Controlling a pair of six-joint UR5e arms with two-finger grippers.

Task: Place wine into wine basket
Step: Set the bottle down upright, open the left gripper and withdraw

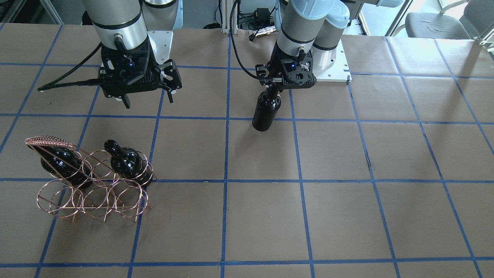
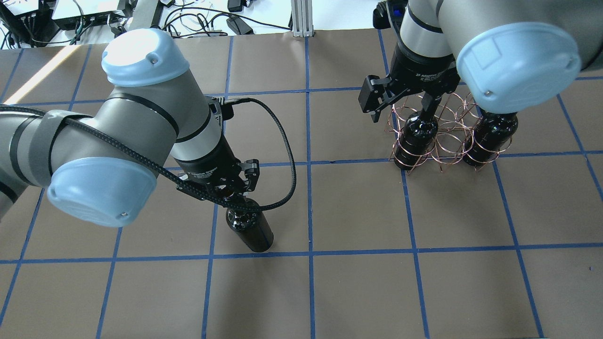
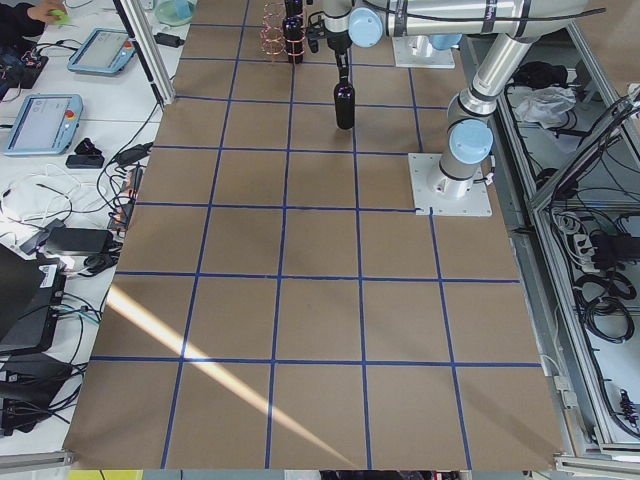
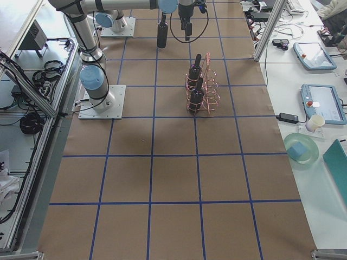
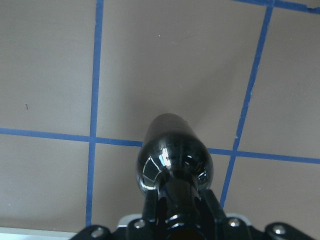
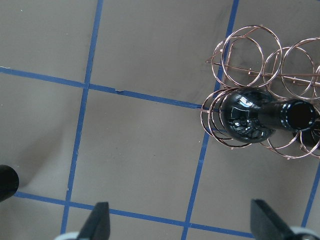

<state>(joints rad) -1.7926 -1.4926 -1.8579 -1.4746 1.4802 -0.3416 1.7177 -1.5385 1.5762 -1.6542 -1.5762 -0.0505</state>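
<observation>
My left gripper (image 2: 235,192) is shut on the neck of a black wine bottle (image 2: 250,229) and holds it upright over the table's middle; it also shows in the front view (image 1: 266,110) and the left wrist view (image 5: 172,155). I cannot tell whether its base touches the table. The copper wire wine basket (image 2: 445,141) stands at the far right with two alike bottles (image 2: 419,136) (image 2: 490,134) in its rings. My right gripper (image 2: 403,110) is open and empty, above the basket's left end, its fingers (image 6: 100,222) wide apart.
A black cable (image 2: 282,155) loops from the left wrist beside the held bottle. White arm base plates (image 1: 334,65) lie at the robot's side of the table. Blue tape lines cross the brown table (image 2: 358,282). Side benches hold tablets (image 4: 312,54).
</observation>
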